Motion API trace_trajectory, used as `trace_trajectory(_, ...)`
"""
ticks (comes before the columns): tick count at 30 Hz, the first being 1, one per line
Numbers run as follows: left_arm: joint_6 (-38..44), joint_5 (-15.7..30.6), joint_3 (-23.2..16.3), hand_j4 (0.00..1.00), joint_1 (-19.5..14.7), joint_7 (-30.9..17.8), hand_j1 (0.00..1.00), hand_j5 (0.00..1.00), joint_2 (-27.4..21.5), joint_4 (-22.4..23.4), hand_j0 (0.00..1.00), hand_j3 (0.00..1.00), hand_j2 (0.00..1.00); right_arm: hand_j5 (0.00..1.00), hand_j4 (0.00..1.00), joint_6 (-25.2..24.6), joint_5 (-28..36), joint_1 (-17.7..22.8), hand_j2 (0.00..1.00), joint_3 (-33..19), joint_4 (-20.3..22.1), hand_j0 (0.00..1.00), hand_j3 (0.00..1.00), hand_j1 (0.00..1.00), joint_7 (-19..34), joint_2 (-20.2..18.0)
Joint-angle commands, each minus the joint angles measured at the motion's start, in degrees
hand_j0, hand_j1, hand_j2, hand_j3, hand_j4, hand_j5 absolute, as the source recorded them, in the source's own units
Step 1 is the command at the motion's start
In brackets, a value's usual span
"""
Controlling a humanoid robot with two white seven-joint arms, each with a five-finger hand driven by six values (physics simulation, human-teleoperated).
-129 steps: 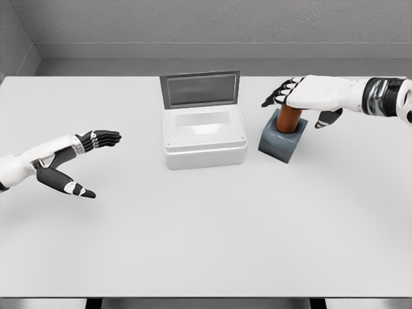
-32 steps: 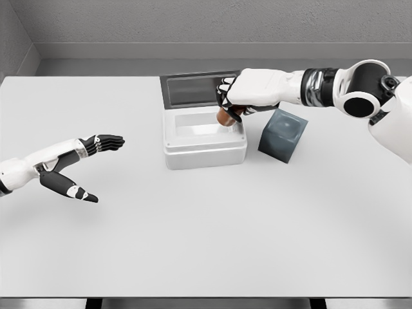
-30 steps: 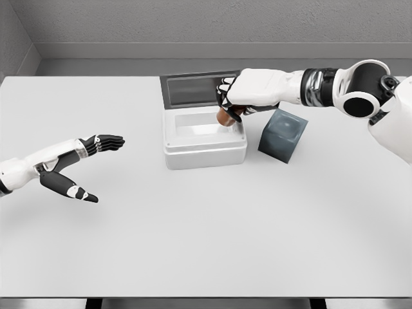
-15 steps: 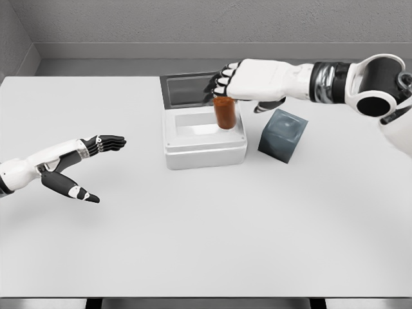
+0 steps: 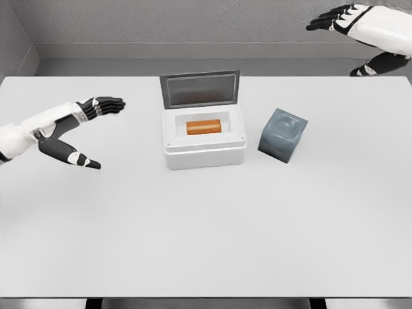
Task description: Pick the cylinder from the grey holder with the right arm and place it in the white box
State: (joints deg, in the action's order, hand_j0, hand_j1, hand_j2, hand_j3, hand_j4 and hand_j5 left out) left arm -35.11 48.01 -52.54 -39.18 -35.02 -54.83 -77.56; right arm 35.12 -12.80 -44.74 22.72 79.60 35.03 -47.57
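Observation:
An orange-brown cylinder (image 5: 203,127) lies on its side inside the white box (image 5: 205,155), whose grey lid (image 5: 199,89) stands open behind it. To the box's right stands the grey holder (image 5: 282,134), with nothing in it. My right hand (image 5: 351,38) is high at the top right corner, far from box and holder, fingers spread and holding nothing. My left hand (image 5: 87,132) hovers over the table's left side, open, well clear of the box.
The white table (image 5: 206,225) stretches wide in front of the box. A grey wall runs along its far edge.
The right hand let go of the cylinder over the box and drew back up to the top right. The cylinder now lies flat in the box. The left hand rose slightly.

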Motion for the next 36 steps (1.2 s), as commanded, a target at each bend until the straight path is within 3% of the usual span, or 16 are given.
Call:
trace_trajectory(1, 0.83, 1.30, 0.16, 1.00, 0.07, 0.02, 1.00, 1.00, 4.64, 3.46, 1.00, 1.00, 1.00, 1.00, 1.00, -0.12, -0.30, 0.00, 1.00, 6.20, -2.34, 1.00, 1.00, 1.00, -0.03, -1.21)
trace_trajectory(5, 7.86, 0.51, 0.51, 1.00, -7.04, 0.02, 1.00, 1.00, 14.65, 12.68, 1.00, 1.00, 1.00, 1.00, 1.00, -0.12, -1.00, 0.35, 1.00, 8.31, -2.34, 1.00, 1.00, 1.00, -0.03, -1.38)
trace_trajectory(7, 10.42, -0.02, 1.04, 1.00, -9.60, 0.02, 1.00, 1.00, 20.46, 20.51, 1.00, 1.00, 1.00, 1.00, 1.00, -0.12, -1.17, 0.35, 1.00, 8.40, -2.34, 1.00, 1.00, 1.00, -0.03, -2.43)
trace_trajectory(13, 10.42, -5.82, 1.30, 1.00, -10.48, 0.02, 1.00, 1.00, 28.02, 31.68, 1.00, 1.00, 1.00, 1.00, 1.00, -0.12, -1.26, 0.79, 1.00, 8.75, -2.34, 1.00, 1.00, 1.00, -0.03, -2.52)
trace_trajectory(22, 10.15, -5.91, 3.41, 1.00, -10.39, 0.02, 1.00, 1.00, 28.28, 30.97, 1.00, 1.00, 1.00, 1.00, 1.00, -0.12, -1.26, 1.05, 1.00, 9.45, -2.34, 1.00, 1.00, 1.00, -0.03, -2.61)
trace_trajectory(24, 9.63, -5.82, 6.84, 1.00, -10.04, 0.02, 1.00, 1.00, 28.02, 30.62, 1.00, 1.00, 1.00, 1.00, 1.00, -0.12, -1.26, 1.05, 1.00, 9.45, -2.34, 1.00, 1.00, 1.00, -0.03, -2.52)
trace_trajectory(36, 8.92, -6.08, 7.01, 1.00, -8.90, 0.02, 1.00, 1.00, 27.67, 26.05, 1.00, 1.00, 1.00, 1.00, 1.00, -0.12, -1.26, 1.05, 1.00, 10.24, -2.25, 1.00, 1.00, 1.00, -0.03, -2.52)
